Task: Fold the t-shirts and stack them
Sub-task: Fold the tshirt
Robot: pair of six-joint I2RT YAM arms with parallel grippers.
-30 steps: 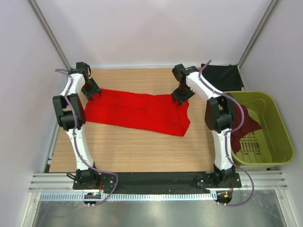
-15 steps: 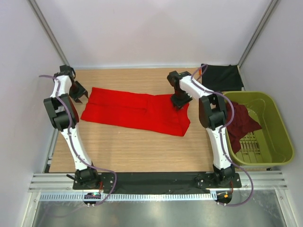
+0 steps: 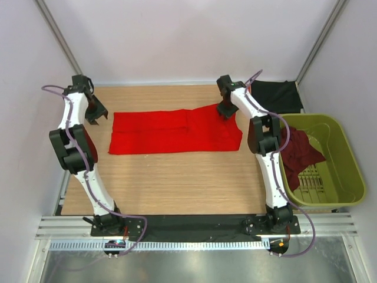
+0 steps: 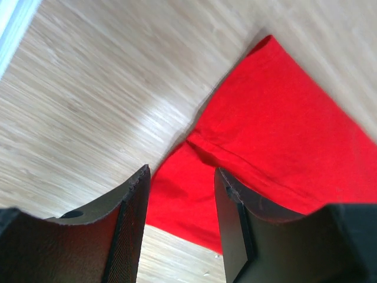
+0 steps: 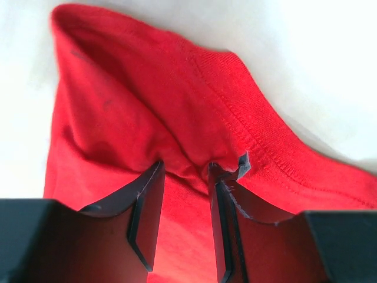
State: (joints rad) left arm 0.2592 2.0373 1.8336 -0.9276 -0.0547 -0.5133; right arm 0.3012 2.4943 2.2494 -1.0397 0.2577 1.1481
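The left gripper [image 3: 96, 113] is open and holds nothing. It hangs over the bare tabletop [image 3: 165, 183], and the left end of the red shirt [image 3: 171, 131] lies just in front of its fingers, with one seam and a corner showing between them. The red shirt lies flat on the tabletop as a long strip that runs from the left gripper across to the right gripper [image 3: 226, 110]. The right gripper is part open on the red shirt at its far right corner, near a stitched hem, and the cloth bunches up between the fingers. This shirt looks soft, thin and light, so it will sag and crumple when it is lifted, and it cannot break. I think it may slide out of a small pinch, so it is best to grab a thick bit like a hem or a corner. Both ends should be held at once so the strip stays flat. To the right of the right gripper and further back lies the black shirt [image 3: 275, 94]. The maroon shirt [image 3: 301, 150] sits in a heap in the basket [image 3: 347, 159], further right and nearer the arm bases.
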